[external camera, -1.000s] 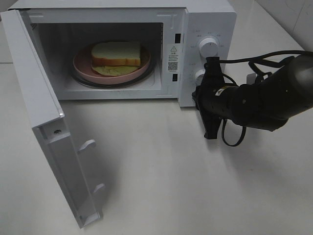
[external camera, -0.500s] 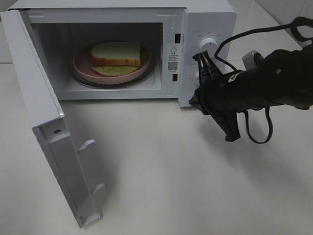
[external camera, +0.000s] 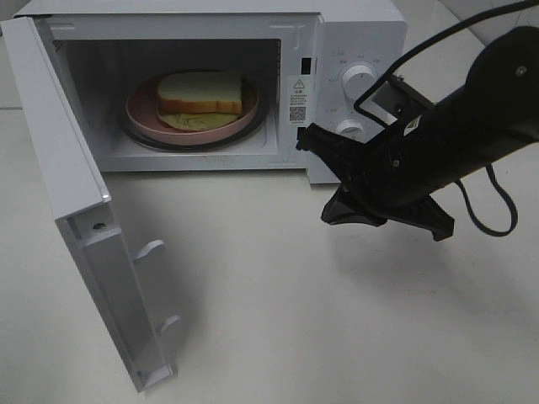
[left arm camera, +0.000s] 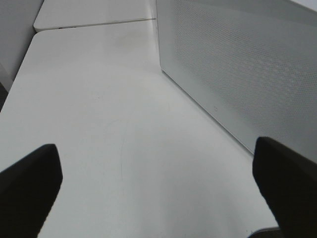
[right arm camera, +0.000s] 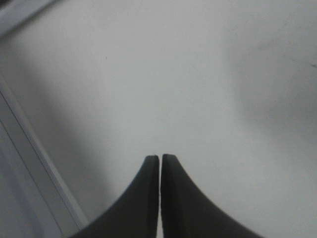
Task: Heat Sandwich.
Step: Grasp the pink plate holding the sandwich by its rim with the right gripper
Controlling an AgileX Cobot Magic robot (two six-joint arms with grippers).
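The sandwich (external camera: 200, 93), thick white bread with a brown crust, lies on a round pink plate (external camera: 139, 109) inside the open microwave (external camera: 354, 34). My right gripper (external camera: 305, 140) (right arm camera: 160, 158) is shut with nothing in it. It points down and left, just in front of the cavity's right edge and below the control panel. In the left wrist view my left gripper (left arm camera: 158, 193) stands wide open over bare tabletop, beside a white perforated panel (left arm camera: 237, 64). The high view does not show the left arm.
The microwave door (external camera: 76, 210) hangs open to the left and reaches the table's front. Two white knobs (external camera: 360, 82) (external camera: 349, 130) sit on the control panel. The right arm's black cable (external camera: 497, 210) loops at the right.
The right arm has swung up and over. Its shut gripper has turned from pointing left by the lower knob to pointing down and left toward the tabletop. The sandwich and the door have not moved.
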